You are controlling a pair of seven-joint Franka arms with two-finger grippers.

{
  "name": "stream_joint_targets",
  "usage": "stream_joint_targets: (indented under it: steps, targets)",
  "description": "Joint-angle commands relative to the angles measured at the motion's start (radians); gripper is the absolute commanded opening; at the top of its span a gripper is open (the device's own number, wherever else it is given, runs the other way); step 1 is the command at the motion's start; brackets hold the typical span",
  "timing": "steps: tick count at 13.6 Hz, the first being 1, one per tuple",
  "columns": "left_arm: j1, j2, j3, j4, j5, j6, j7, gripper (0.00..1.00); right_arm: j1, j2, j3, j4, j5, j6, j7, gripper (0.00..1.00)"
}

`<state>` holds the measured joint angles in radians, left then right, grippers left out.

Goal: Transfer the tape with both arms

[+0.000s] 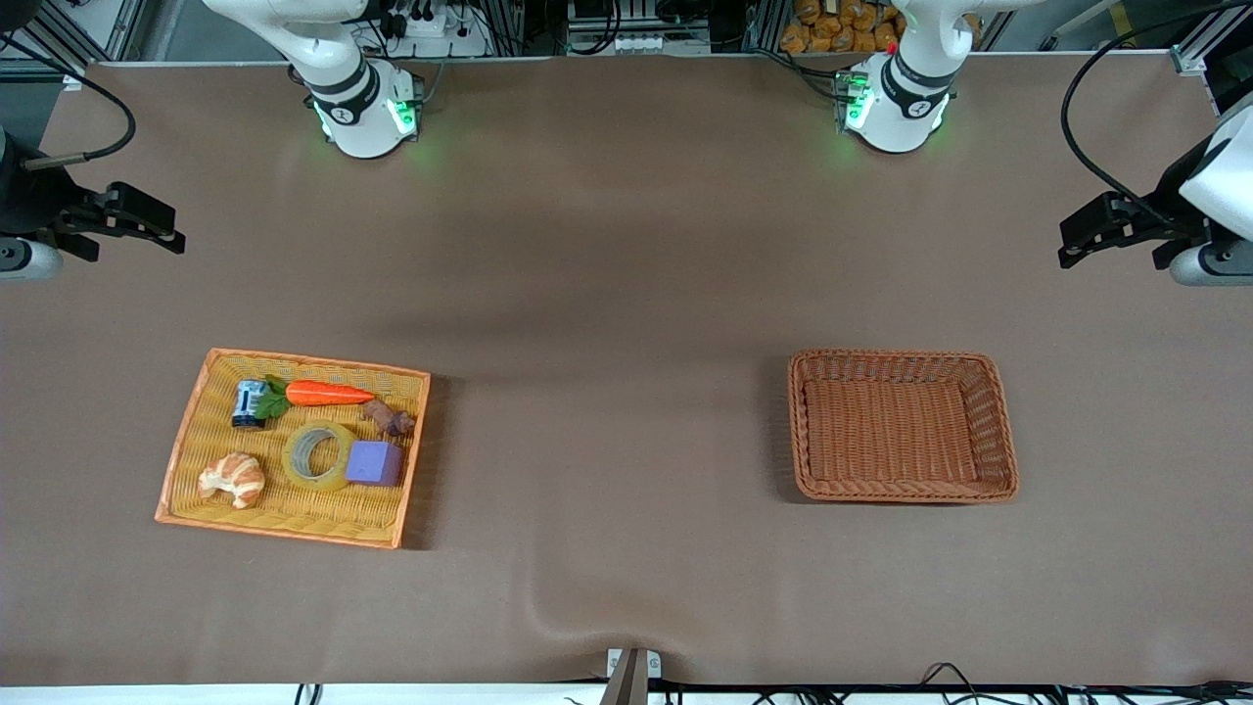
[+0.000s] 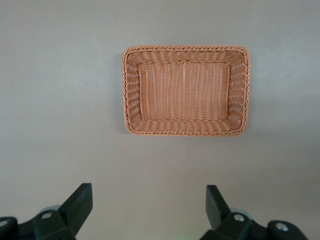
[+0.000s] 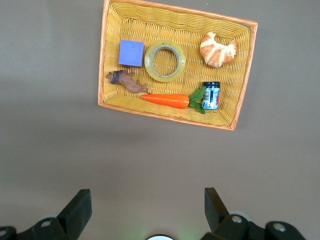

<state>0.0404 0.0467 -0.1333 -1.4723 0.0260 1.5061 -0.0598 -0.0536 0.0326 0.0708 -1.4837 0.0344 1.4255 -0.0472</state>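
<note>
The tape [image 1: 319,455], a yellowish ring with a pale core, lies flat in the yellow wicker tray [image 1: 294,534] toward the right arm's end of the table, between a croissant and a purple cube. It also shows in the right wrist view [image 3: 165,61], inside the tray [image 3: 102,60]. My right gripper [image 1: 174,230] is open and empty, held high over the table's right-arm end, apart from the tray; its jaws [image 3: 147,192] stand wide. My left gripper [image 1: 1067,245] is open and empty, high over the left-arm end; its jaws [image 2: 148,189] stand wide.
An empty brown wicker basket [image 1: 998,421] sits toward the left arm's end, also in the left wrist view [image 2: 131,90]. The tray also holds a purple cube [image 1: 374,463], a croissant [image 1: 233,478], a carrot [image 1: 328,394], a small can [image 1: 249,402] and a brown figure [image 1: 389,419].
</note>
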Motion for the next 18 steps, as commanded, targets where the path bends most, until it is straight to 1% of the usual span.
stream_joint_targets:
  steps: [1,11,14,16,18]
  targets:
    - [0.000,-0.005,-0.002,0.010,0.008,-0.014,-0.023,1.00,0.006,0.000,-0.002,0.013,0.006,-0.014,0.007,1.00]
    - [0.012,-0.017,0.001,-0.002,0.003,-0.015,-0.026,1.00,0.005,-0.005,-0.003,0.013,0.004,-0.023,0.010,1.00]
    - [0.012,-0.024,0.001,-0.006,0.003,-0.020,-0.026,1.00,0.006,-0.008,0.000,0.016,0.004,-0.054,0.018,1.00]
    - [0.012,-0.024,0.001,-0.006,0.003,-0.018,-0.026,1.00,0.020,-0.016,0.018,0.019,0.004,-0.103,0.020,1.00]
    - [0.013,-0.025,0.001,-0.006,0.003,-0.018,-0.026,1.00,0.041,-0.026,0.038,0.020,-0.011,-0.105,0.020,1.00]
